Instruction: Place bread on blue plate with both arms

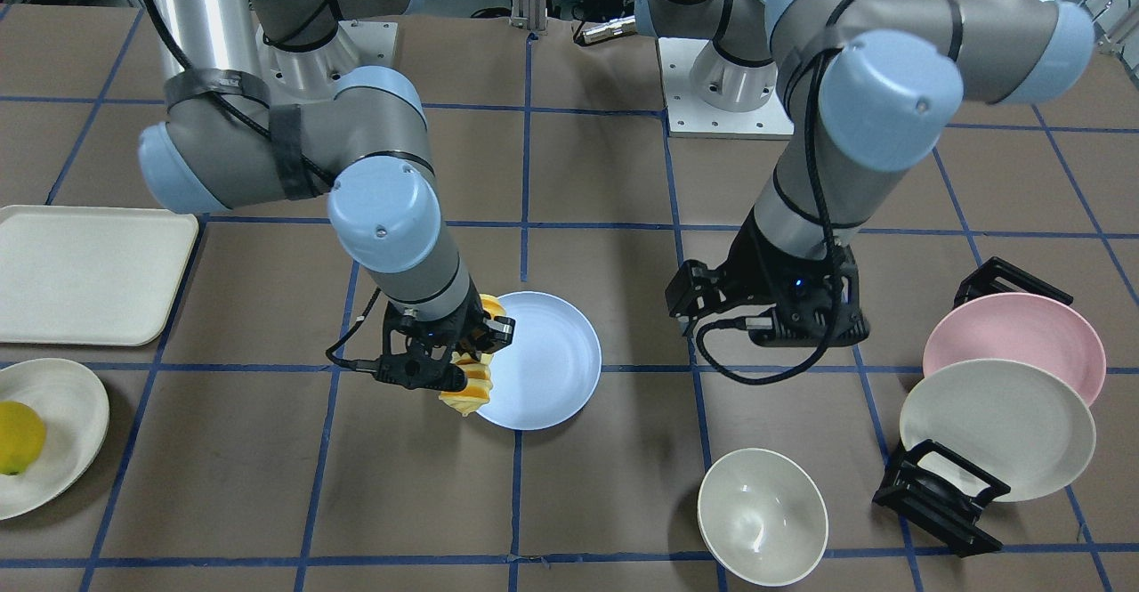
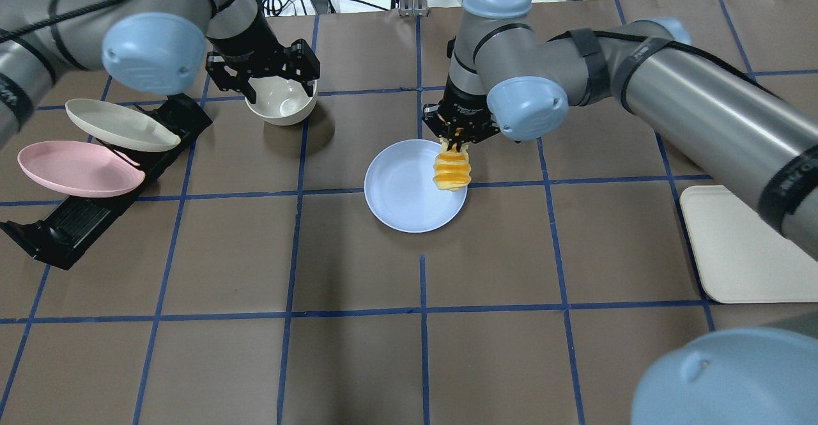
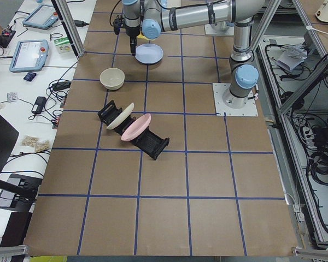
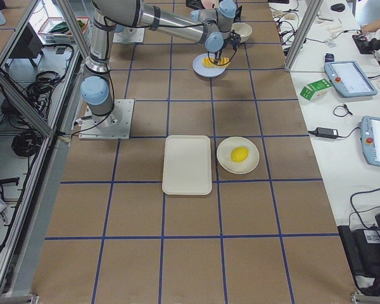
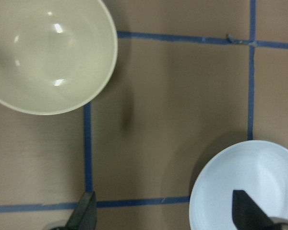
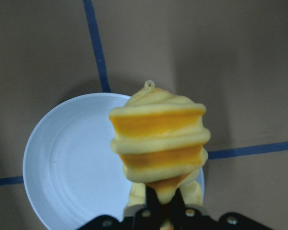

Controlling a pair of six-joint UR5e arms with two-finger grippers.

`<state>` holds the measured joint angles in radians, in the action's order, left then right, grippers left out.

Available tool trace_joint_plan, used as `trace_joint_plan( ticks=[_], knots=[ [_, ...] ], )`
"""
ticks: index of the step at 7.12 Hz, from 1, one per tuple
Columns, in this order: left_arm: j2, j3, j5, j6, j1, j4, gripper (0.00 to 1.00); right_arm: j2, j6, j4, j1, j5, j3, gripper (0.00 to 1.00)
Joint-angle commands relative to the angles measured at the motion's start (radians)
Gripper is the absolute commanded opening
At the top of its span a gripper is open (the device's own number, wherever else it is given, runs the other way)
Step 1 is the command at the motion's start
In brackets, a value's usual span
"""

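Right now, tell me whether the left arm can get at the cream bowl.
Probably yes. The left gripper hangs open and empty just above and beside the bowl, and nothing lies between them.

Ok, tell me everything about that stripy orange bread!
The orange-and-cream ridged toy bread looks soft, stacked in wavy bands with a tiny loop at its tip. The right arm's black gripper pinches it around the middle, so it hangs down over the rim of the round pale-blue plate. I can't tell whether it touches the plate.

A cream bowl (image 5: 48, 52) sits upper left, blue plate (image 5: 249, 187) lower right.
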<state>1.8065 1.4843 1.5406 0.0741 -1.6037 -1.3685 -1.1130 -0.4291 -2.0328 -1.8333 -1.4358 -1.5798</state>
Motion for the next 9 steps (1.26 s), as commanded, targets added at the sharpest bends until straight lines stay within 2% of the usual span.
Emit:
trace_joint_plan(
  ticks=[1,3,5,6,7,9],
  knots=[
    [-0.125,-0.045,0.053,0.0,-0.004,-0.148,1.0,0.064,-0.074,-0.068,-0.07,-0.002,0.0,0.0],
    [-0.215,-0.021,0.055,0.016,-0.004,-0.187,1.0,0.073,-0.086,-0.057,-0.084,0.0,-0.009,0.0],
    [-0.251,0.029,0.052,0.021,-0.012,-0.201,1.0,0.074,-0.086,-0.056,-0.092,-0.002,-0.022,0.0],
    [-0.269,0.062,0.04,-0.012,-0.012,-0.204,1.0,0.075,-0.082,-0.069,-0.092,-0.006,-0.026,0.2],
    [-0.282,0.083,0.042,-0.014,-0.012,-0.201,1.0,0.076,-0.079,-0.069,-0.092,-0.006,-0.029,0.47],
    [-0.305,0.096,0.053,-0.032,-0.016,-0.205,1.0,0.075,-0.083,-0.076,-0.09,-0.006,-0.022,0.91]
  ],
)
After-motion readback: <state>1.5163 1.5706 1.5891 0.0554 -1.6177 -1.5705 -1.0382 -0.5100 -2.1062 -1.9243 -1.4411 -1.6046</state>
